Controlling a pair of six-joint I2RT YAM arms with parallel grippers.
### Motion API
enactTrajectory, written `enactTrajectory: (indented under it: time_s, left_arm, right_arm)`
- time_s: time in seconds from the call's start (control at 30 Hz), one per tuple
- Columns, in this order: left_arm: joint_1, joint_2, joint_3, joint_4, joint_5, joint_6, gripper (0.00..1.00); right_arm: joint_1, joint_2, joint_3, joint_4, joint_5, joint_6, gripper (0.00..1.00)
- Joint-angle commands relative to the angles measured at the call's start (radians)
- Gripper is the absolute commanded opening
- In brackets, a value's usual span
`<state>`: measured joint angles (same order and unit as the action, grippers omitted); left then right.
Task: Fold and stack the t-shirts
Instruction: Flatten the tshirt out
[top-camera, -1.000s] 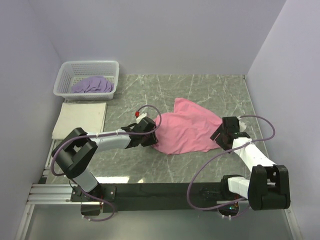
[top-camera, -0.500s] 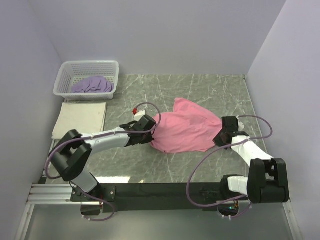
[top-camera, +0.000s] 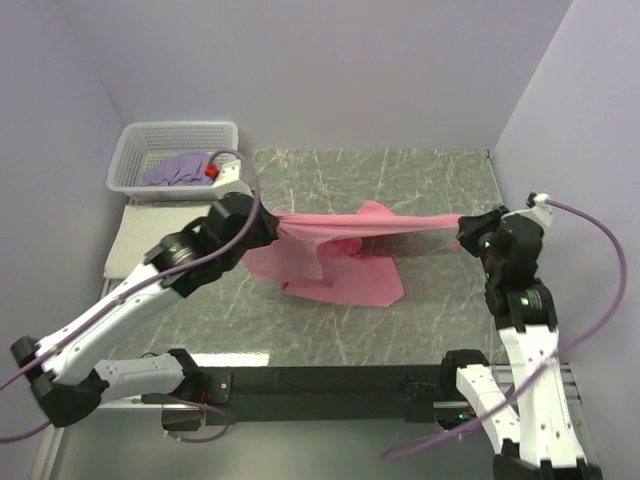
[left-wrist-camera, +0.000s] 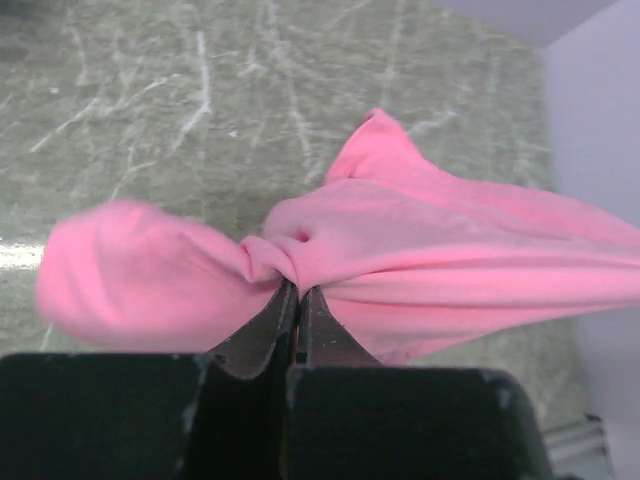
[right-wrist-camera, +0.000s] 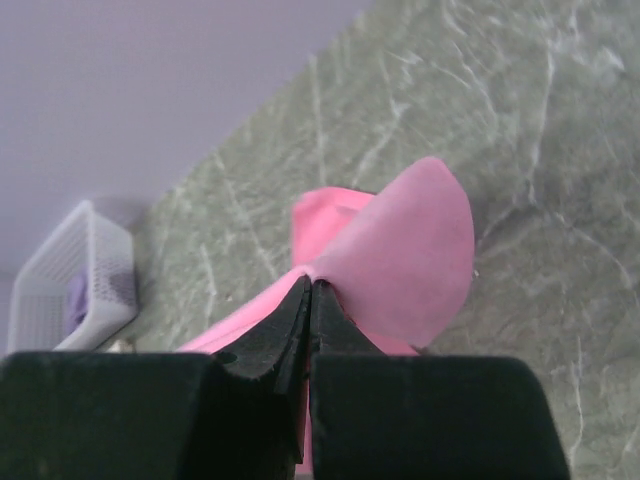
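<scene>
Pink soft fabric short-sleeved t-shirt (top-camera: 340, 270) hung stretched between both arms. Its taut upper edge ran as a line leading straight away from the white plastic lattice basket (top-camera: 125, 165) across the table. That line was the shirt's long axis. The lower cloth sagged and draped onto the grey-green marbled table top (top-camera: 430, 180).

- Left gripper (top-camera: 272, 228): jaws pressed fully together on a bunched pinch of the pink cloth, at the end of the shirt nearer the basket, raised off the table.
- Right gripper (top-camera: 462, 232): jaws likewise clamped tight on a corner fold, at the end well apart from the basket, near the opposite side wall.
- Neither arm was nearer; each held one end.
- Cream folded fabric t-shirt (top-camera: 160, 235) lay flat just on the near side of the basket.
- Lavender crumpled fabric t-shirt (top-camera: 180, 170) sat inside the basket.

Judgement: the shirt would next need laying flat. Bare table lay beyond the shirt, level with the basket, and some on the near side. Little room remained to stretch further from the basket, the wall being close.
</scene>
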<state>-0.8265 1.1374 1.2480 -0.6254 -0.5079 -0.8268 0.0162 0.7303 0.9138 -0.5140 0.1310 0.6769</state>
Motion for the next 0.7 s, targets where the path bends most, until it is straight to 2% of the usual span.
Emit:
enactTrajectory:
  time_s: [0.0, 0.13, 0.3, 0.37, 0.47, 0.53, 0.57, 0.67]
  left_arm:
    - [0.006, -0.099, 0.077, -0.163, 0.001, 0.064, 0.01]
    - [0.006, -0.107, 0.14, -0.215, 0.087, 0.11, 0.01]
    - [0.026, 0.053, 0.205, -0.257, 0.08, 0.192, 0.01]
    - [0.065, 0.155, 0.197, -0.223, 0.133, 0.215, 0.01]
    - [0.176, 0.286, 0.166, -0.085, 0.229, 0.235, 0.05]
    - [0.217, 0.397, 0.165, 0.035, 0.284, 0.248, 0.15]
    - [0.255, 0.442, 0.198, 0.058, 0.301, 0.252, 0.29]
    - [0.294, 0.608, 0.326, 0.07, 0.315, 0.252, 0.43]
  right_arm:
    - [-0.01, -0.078, 0.072, -0.115, 0.067, -0.08, 0.0]
    - [0.002, -0.077, 0.135, -0.144, 0.035, -0.117, 0.0]
    - [0.002, 0.023, 0.135, -0.11, -0.027, -0.137, 0.0]
    - [0.002, 0.098, 0.131, -0.106, -0.033, -0.145, 0.0]
    - [0.002, 0.19, 0.109, -0.067, -0.025, -0.151, 0.0]
    - [0.002, 0.236, 0.097, -0.032, -0.021, -0.136, 0.0]
    - [0.002, 0.282, 0.093, -0.002, -0.021, -0.125, 0.0]
    - [0.002, 0.383, 0.085, 0.066, -0.001, -0.094, 0.0]
